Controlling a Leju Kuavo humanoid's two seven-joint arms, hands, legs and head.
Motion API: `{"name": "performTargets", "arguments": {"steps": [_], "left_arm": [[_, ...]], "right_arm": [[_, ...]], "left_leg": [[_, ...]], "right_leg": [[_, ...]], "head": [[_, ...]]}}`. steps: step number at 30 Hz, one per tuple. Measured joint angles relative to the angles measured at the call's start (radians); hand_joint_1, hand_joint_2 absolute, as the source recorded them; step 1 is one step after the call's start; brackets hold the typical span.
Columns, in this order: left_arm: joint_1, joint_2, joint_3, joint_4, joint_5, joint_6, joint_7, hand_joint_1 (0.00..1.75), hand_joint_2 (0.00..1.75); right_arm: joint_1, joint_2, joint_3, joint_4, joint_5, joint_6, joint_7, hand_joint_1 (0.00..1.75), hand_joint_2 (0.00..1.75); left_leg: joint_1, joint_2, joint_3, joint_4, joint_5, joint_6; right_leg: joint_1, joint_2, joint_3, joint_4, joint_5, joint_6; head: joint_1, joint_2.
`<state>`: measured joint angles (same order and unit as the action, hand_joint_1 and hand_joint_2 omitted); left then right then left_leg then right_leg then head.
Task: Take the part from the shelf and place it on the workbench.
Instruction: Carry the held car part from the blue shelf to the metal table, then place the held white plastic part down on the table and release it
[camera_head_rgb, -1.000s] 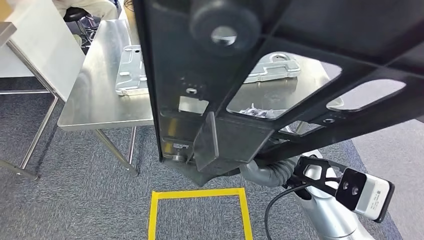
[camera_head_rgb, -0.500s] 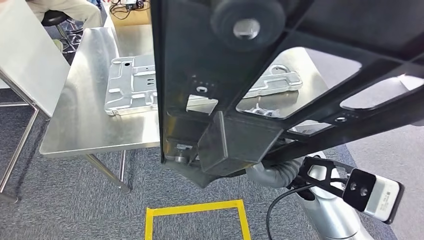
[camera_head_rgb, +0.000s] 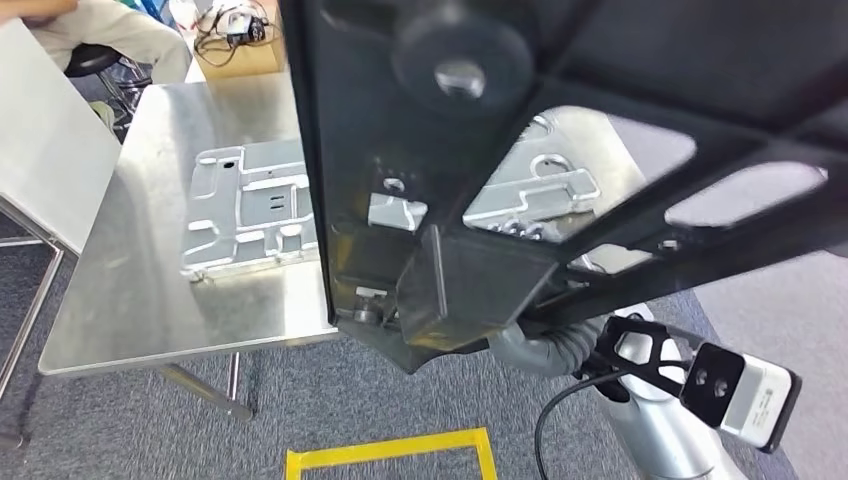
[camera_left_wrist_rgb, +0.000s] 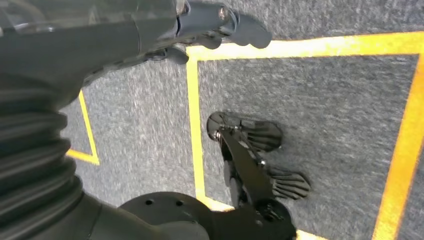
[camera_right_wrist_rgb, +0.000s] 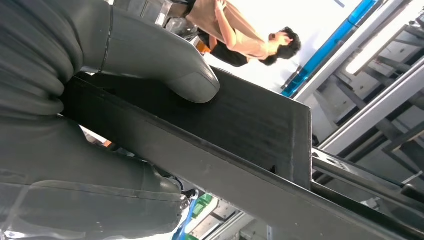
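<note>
Right hand (camera_right_wrist_rgb: 100, 90) grips the part (camera_head_rgb: 560, 130), a big black frame with cutouts; thumb (camera_right_wrist_rgb: 165, 65) presses on one face, fingers wrap under the edge. In the head view the part is held up close to the camera, above the near edge of the worktop (camera_head_rgb: 140, 270), tilted, not touching it. Right arm (camera_head_rgb: 650, 420) comes up from below right, with the wrist camera (camera_head_rgb: 745, 395) sticking out beside it.

Left hand (camera_left_wrist_rgb: 210, 25) hangs over the carpet (camera_left_wrist_rgb: 310, 100), holding nothing, dark fingers (camera_left_wrist_rgb: 240, 27) loosely apart and slightly bent. Yellow tape (camera_left_wrist_rgb: 192, 125) lines cross the carpet under it.

The worktop is bare steel, with a stamped metal plate (camera_head_rgb: 250, 210) lying flat on it, left of the part. A second stamped plate (camera_head_rgb: 540, 185) shows through the part's cutouts, also flat on the worktop. A cardboard box (camera_head_rgb: 240, 50) with cables sits at about worktop height at the far edge. A seated person's legs (camera_head_rgb: 100, 35) are at the top left, and a person (camera_right_wrist_rgb: 235, 37) shows behind the part in the right wrist view. Yellow tape square (camera_head_rgb: 390, 455) on the floor just in front of the worktop.
</note>
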<state>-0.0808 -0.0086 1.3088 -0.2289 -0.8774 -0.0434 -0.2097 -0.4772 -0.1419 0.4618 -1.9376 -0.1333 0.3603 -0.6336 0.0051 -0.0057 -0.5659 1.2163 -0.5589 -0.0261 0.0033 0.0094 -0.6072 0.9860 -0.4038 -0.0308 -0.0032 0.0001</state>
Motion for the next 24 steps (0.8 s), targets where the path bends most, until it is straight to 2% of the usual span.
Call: {"name": "performTargets", "arguments": {"steps": [2,3,4,5,7,8,9,12,13,14,16,17,18,19,21,22,23,24], "left_arm": [[0.003,0.0,0.0,0.0,0.003,0.002,0.001,0.0,1.75],[0.005,0.0,0.0,0.0,0.004,0.003,0.001,0.0,1.75],[0.006,0.0,0.0,0.0,0.005,0.003,0.002,0.0,1.75],[0.007,0.0,0.0,0.0,0.006,0.003,0.002,0.0,1.75],[0.009,0.001,0.001,0.0,0.006,0.004,0.004,0.0,1.75],[0.01,0.001,0.001,0.0,0.006,0.006,0.004,0.0,1.75],[0.01,0.002,0.001,0.0,0.006,0.007,0.005,0.0,1.75],[0.006,0.002,0.001,0.0,0.007,0.009,0.006,0.0,1.75],[0.005,0.002,0.001,0.0,0.008,0.01,0.005,0.0,1.75],[0.004,0.002,0.001,0.0,0.008,0.011,0.004,0.0,1.75],[0.003,0.002,0.001,0.0,0.009,0.014,0.003,0.0,1.75],[0.004,0.002,0.002,0.0,0.009,0.015,0.003,0.0,1.75],[0.004,0.002,0.002,0.0,0.009,0.016,0.003,0.0,1.75],[0.005,0.002,0.003,0.0,0.01,0.017,0.003,0.0,1.75],[0.006,0.001,0.004,0.0,0.011,0.018,0.002,0.0,1.75],[0.006,0.0,0.006,0.0,0.012,0.018,0.0,0.0,1.75],[0.005,-0.002,0.007,0.001,0.013,0.018,-0.002,0.0,1.75],[0.005,-0.003,0.009,0.001,0.014,0.018,-0.004,0.0,1.75]], "right_arm": [[0.0,0.0,0.001,0.001,-0.002,0.001,0.0,1.75,1.75],[0.0,0.0,0.002,0.002,-0.003,0.001,0.002,1.75,1.75],[0.0,0.0,0.002,0.003,-0.004,0.001,0.005,1.75,1.75],[0.0,0.0,0.002,0.004,-0.004,0.0,0.009,1.75,1.75],[-0.001,0.0,0.003,0.006,-0.003,-0.007,0.019,1.75,1.75],[-0.002,0.0,0.003,0.007,-0.001,-0.011,0.024,1.75,1.75],[-0.002,0.0,0.003,0.008,0.002,-0.016,0.029,1.75,1.75],[-0.005,0.0,0.0,0.009,0.018,-0.036,0.039,1.75,1.75],[-0.006,-0.001,-0.001,0.008,0.026,-0.044,0.041,1.75,1.75],[-0.007,-0.002,-0.003,0.006,0.034,-0.052,0.043,1.75,1.75],[-0.003,-0.007,-0.006,0.004,0.05,-0.07,0.046,1.75,1.75],[0.002,-0.012,-0.007,0.002,0.058,-0.079,0.048,1.75,1.75],[0.008,-0.016,-0.008,0.0,0.068,-0.09,0.05,1.75,1.75],[0.014,-0.021,-0.009,-0.003,0.08,-0.102,0.053,1.75,1.75],[0.022,-0.03,-0.012,-0.011,0.126,-0.136,0.059,1.75,1.75],[0.025,-0.035,-0.012,-0.014,0.171,-0.166,0.063,1.75,1.75],[0.029,-0.039,-0.012,-0.018,0.233,-0.204,0.072,1.75,1.75],[0.032,-0.044,-0.012,-0.022,0.304,-0.249,0.088,1.75,1.75]], "left_leg": [[0.003,0.0,-0.07,0.065,-0.075,-0.005],[0.005,0.0,-0.088,0.059,-0.093,-0.007],[0.006,0.0,-0.094,0.026,-0.084,-0.008],[0.007,0.0,-0.089,-0.027,-0.046,-0.007],[0.005,0.0,-0.074,-0.144,0.081,0.0],[0.003,0.0,-0.069,-0.175,0.126,0.007],[0.0,0.001,-0.067,-0.189,0.152,0.014],[0.001,0.001,-0.058,-0.193,0.148,0.033],[0.003,0.002,-0.054,-0.199,0.147,0.038],[0.004,0.002,-0.049,-0.203,0.145,0.043],[0.004,0.003,-0.043,-0.204,0.136,0.05],[0.003,0.002,-0.039,-0.204,0.131,0.051],[0.003,0.002,-0.034,-0.203,0.125,0.051],[0.003,0.001,-0.027,-0.202,0.118,0.051],[0.002,0.0,-0.011,-0.202,0.105,0.049],[0.0,0.0,-0.005,-0.201,0.099,0.046],[-0.001,0.0,-0.003,-0.201,0.095,0.042],[-0.002,0.0,-0.003,-0.202,0.093,0.038]], "right_leg": [[0.0,0.004,0.023,0.0,-0.022,-0.001],[0.0,0.006,0.038,0.0,-0.033,0.0],[0.0,0.008,0.054,0.001,-0.046,0.002],[-0.001,0.009,0.071,0.003,-0.059,0.004],[0.0,0.011,0.099,0.011,-0.085,0.012],[0.001,0.013,0.106,0.017,-0.099,0.018],[0.001,0.014,0.11,0.02,-0.109,0.024],[0.0,0.013,0.111,0.026,-0.132,0.042],[-0.001,0.01,0.1,0.051,-0.147,0.047],[-0.002,0.006,0.075,0.098,-0.17,0.052],[-0.006,0.003,-0.006,0.231,-0.217,0.061],[-0.008,0.003,-0.047,0.285,-0.224,0.063],[-0.009,0.003,-0.072,0.307,-0.212,0.064],[-0.01,0.002,-0.081,0.292,-0.179,0.064],[-0.007,-0.001,-0.044,0.162,-0.082,0.054],[-0.003,-0.004,-0.023,0.098,-0.047,0.047],[0.001,-0.007,-0.009,0.055,-0.029,0.04],[0.005,-0.008,-0.003,0.035,-0.027,0.034]], "head": [[0.0,0.0],[0.0,0.0],[0.0,0.0],[0.0,0.0],[-0.001,0.0],[-0.002,0.0],[-0.003,0.0],[-0.003,0.0],[-0.002,0.0],[-0.001,0.0],[0.001,0.0],[0.001,0.0],[0.001,0.0],[0.001,0.0],[0.002,0.0],[0.0,0.0],[0.0,0.0],[-0.002,0.0]]}}
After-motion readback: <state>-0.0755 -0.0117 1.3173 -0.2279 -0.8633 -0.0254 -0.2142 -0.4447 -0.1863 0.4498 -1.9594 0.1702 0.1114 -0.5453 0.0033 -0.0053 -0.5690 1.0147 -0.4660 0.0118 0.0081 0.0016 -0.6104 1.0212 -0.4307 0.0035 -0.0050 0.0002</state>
